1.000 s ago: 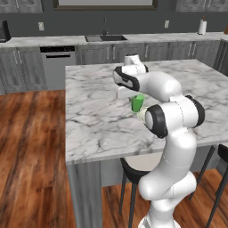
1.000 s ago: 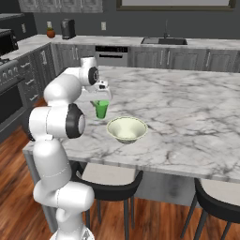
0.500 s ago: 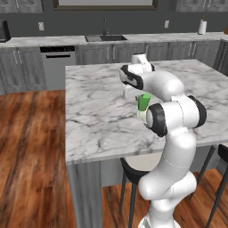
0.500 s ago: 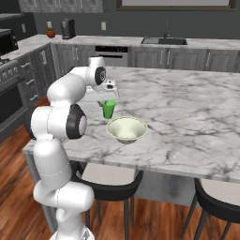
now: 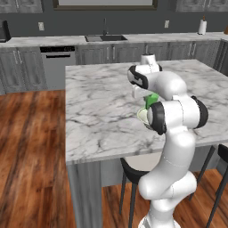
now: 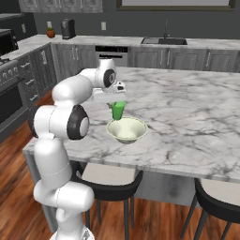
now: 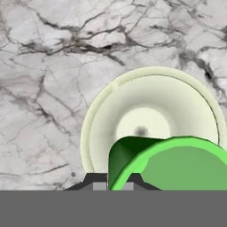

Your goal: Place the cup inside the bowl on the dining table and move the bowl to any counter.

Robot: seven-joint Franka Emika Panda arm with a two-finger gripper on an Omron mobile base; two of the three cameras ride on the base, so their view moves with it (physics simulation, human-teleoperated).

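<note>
My gripper (image 6: 116, 102) is shut on the cup (image 6: 117, 111), a small bright green tumbler held upright in the air. The cup hangs just above the far left part of the bowl (image 6: 126, 130), a wide pale cream bowl near the front edge of the dining table (image 6: 187, 117). In the hand view the cup (image 7: 173, 164) sits low in the picture with the bowl (image 7: 146, 111) right beneath it, nothing inside the bowl. From the left base view the cup (image 5: 152, 99) and a sliver of the bowl (image 5: 142, 116) peek out behind my arm.
Black stools (image 6: 108, 185) stand under the table's front edge. The counter (image 6: 187, 43) with a sink runs along the back wall, a dark appliance (image 6: 68, 29) at its left end. A stove (image 6: 9, 89) stands at the left. Wood floor (image 5: 31, 133) lies open left of the table.
The arm has carried the cup sideways across the table, from beside the bowl to over it. The bowl has stayed in place and the gripper has stayed shut.
</note>
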